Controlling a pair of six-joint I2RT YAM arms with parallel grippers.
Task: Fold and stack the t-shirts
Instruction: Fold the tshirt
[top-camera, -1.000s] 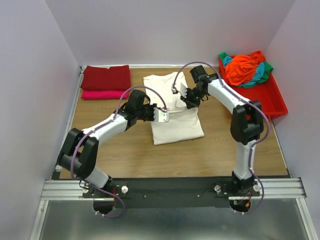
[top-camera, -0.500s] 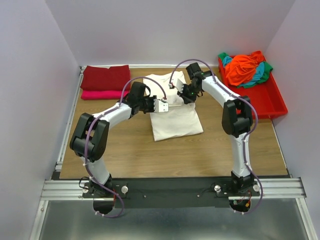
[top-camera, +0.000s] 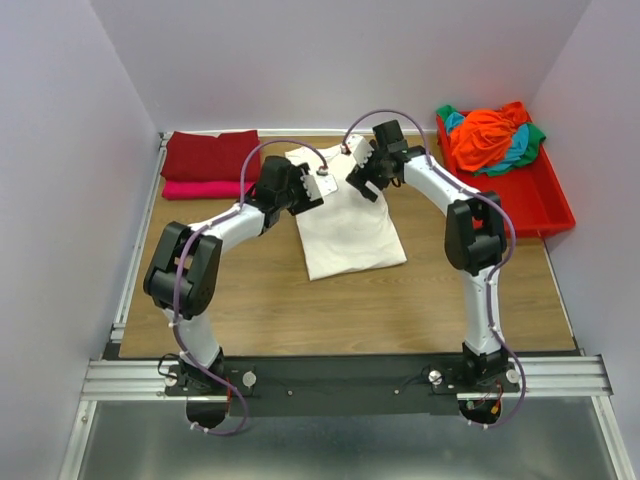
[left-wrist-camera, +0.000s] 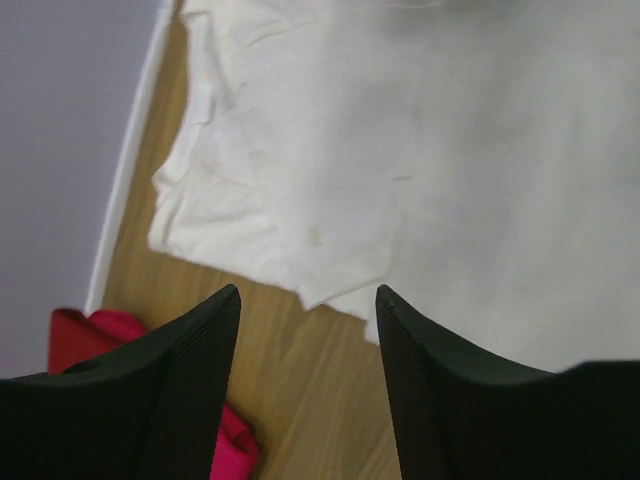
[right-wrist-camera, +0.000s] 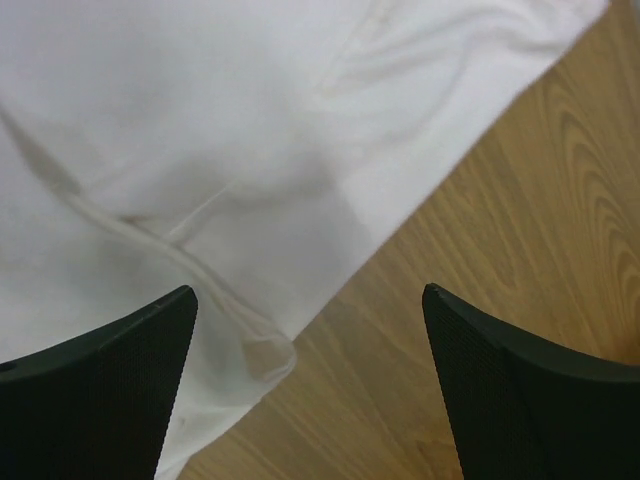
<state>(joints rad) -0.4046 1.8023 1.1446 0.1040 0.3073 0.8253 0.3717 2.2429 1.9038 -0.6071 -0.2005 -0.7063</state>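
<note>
The cream-white t-shirt (top-camera: 350, 230) lies flat in the middle of the table, folded over, its far edge under both grippers. My left gripper (top-camera: 320, 187) hovers open over the shirt's back left corner; in the left wrist view its gripper (left-wrist-camera: 308, 295) has bare wood between the tips and the shirt (left-wrist-camera: 420, 150) beyond. My right gripper (top-camera: 360, 180) stands wide open over the back right edge; the right wrist view shows its gripper (right-wrist-camera: 310, 295) empty above the shirt (right-wrist-camera: 200, 130). A folded dark red shirt (top-camera: 212, 155) lies on a pink one (top-camera: 205, 189) at the back left.
A red tray (top-camera: 540, 195) at the back right holds a heap of orange, teal and green shirts (top-camera: 488, 135). The pink shirt (left-wrist-camera: 238, 450) lies just left of my left gripper. Walls close the table at the back and on both sides.
Both grippers moved toward the back of the table over the cream-white shirt, then opened and let go of the cloth, which now lies folded over.
</note>
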